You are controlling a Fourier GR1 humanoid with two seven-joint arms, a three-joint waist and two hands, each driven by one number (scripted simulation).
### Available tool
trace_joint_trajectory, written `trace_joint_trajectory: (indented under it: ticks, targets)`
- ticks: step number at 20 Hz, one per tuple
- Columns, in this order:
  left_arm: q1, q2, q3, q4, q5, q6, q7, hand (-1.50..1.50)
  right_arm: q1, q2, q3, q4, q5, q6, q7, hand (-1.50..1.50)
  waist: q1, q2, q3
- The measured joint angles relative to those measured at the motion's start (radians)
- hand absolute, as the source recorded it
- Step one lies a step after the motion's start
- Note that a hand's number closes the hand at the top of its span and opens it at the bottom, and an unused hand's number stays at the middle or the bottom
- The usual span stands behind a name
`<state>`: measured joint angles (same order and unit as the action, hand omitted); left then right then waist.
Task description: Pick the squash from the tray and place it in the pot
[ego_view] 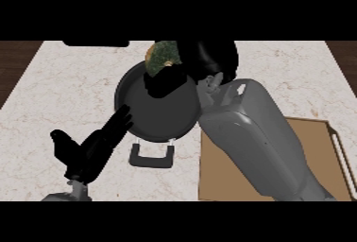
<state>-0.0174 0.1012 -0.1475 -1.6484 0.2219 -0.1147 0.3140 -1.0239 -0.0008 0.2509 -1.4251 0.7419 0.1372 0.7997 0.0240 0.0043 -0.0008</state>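
A dark round pot (157, 111) with a black loop handle (151, 156) sits mid-counter. My right hand (202, 59) hangs over the pot's far rim, fingers curled round a mottled green squash (162, 56) that shows at the hand's left side, above the rim. The grey right forearm (258, 142) crosses a brown tray (317, 156) at the lower right, hiding most of it. My left hand (94, 146) rests open at the lower left, fingers straight and pointing up toward the pot's near left edge.
The pale marble counter (77, 85) spreads left and right of the pot. Dark wood floor (14, 61) borders the counter's left and right edges. A black object (96, 43) lies at the counter's far edge.
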Motion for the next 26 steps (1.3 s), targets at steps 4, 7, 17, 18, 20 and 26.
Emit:
trace_joint_trajectory:
  ticks: [4,7,17,18,20,26]
  targets:
    - [0.003,-0.01,-0.013,-0.026,-0.005,0.006,0.02,0.0,-0.065,0.001,0.053,0.202,-0.033,-0.146,-0.065,1.5,0.008,0.001,0.0]
    - [-0.009,0.002,0.001,-0.018,0.006,-0.011,0.021,0.0,-0.128,0.001,0.076,0.355,-0.083,-0.238,-0.118,1.5,0.017,0.004,0.0]
    - [-0.06,-0.021,-0.016,0.031,-0.008,-0.025,0.007,0.0,-0.235,0.001,0.188,0.728,-0.313,-0.474,-0.297,1.5,0.07,0.018,-0.001]
    - [-0.061,-0.021,-0.018,0.037,-0.009,-0.031,0.002,0.0,-0.235,0.001,0.191,0.751,-0.341,-0.483,-0.311,1.5,0.075,0.02,-0.001]
    - [-0.061,-0.022,-0.024,0.039,-0.012,-0.038,-0.007,0.0,-0.224,0.001,0.195,0.784,-0.396,-0.521,-0.33,-1.5,0.085,0.023,-0.001]
    - [-0.08,-0.03,-0.039,0.051,-0.014,-0.049,0.0,0.0,-0.192,0.001,0.157,0.788,-0.608,-0.607,-0.419,-1.5,0.113,0.031,0.0]
